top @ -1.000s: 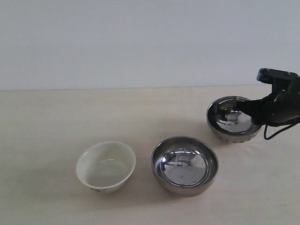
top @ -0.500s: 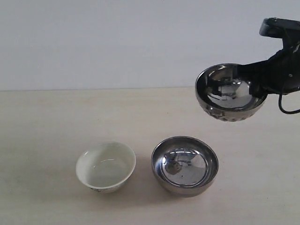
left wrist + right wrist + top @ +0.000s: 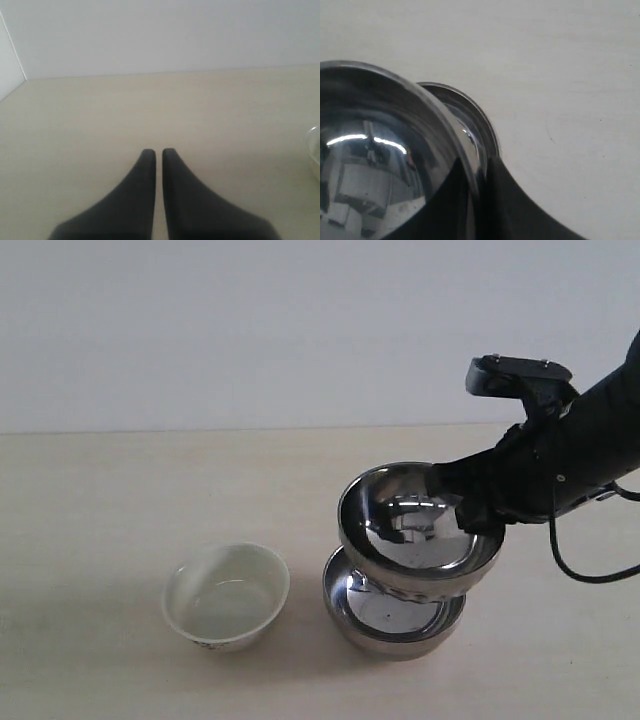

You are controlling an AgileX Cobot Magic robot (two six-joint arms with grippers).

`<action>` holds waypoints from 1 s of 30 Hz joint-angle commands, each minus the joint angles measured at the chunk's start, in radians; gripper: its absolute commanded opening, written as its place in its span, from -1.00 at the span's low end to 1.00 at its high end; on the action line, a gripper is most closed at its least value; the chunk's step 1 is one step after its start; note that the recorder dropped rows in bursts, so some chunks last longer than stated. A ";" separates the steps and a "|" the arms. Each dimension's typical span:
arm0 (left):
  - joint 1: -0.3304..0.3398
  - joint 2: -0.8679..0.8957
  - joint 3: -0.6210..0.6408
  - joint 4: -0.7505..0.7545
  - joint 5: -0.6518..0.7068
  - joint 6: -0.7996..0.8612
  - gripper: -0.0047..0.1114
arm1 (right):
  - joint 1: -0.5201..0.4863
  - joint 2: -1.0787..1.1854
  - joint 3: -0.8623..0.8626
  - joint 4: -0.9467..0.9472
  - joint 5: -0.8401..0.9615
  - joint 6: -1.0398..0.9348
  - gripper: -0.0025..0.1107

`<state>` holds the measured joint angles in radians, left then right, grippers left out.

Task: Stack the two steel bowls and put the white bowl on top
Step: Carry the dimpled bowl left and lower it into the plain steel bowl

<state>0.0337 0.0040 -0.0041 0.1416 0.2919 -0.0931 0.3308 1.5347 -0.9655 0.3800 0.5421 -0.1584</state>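
Observation:
My right gripper (image 3: 468, 508) is shut on the rim of a steel bowl (image 3: 410, 530), one finger inside and one outside. That bowl hangs slightly tilted just over the smooth steel bowl (image 3: 392, 624), which stands on the table; whether they touch I cannot tell. In the right wrist view the held steel bowl (image 3: 370, 150) fills the near side, the lower steel bowl's rim (image 3: 472, 116) shows behind it, and the right gripper (image 3: 479, 172) pinches the wall. The white bowl (image 3: 226, 596) stands upright to the left. My left gripper (image 3: 158, 152) is shut and holds nothing.
The beige table (image 3: 100, 490) runs back to a plain white wall. A sliver of the white bowl's rim (image 3: 315, 155) shows at the edge of the left wrist view. The right arm's black cable (image 3: 590, 575) loops down beside the stack.
The right gripper lifted the steel bowl from the table's back right, carried it left and brought it down over the smooth steel bowl. The white bowl and left gripper stayed put.

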 commanded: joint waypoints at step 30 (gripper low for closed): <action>0.004 -0.004 0.004 0.001 0.001 -0.008 -0.85 | 0.086 0.143 0.035 0.019 -0.178 -0.039 -0.96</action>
<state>0.0337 0.0040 -0.0041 0.1416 0.2919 -0.0931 0.4174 1.6700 -0.9307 0.4000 0.4026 -0.1972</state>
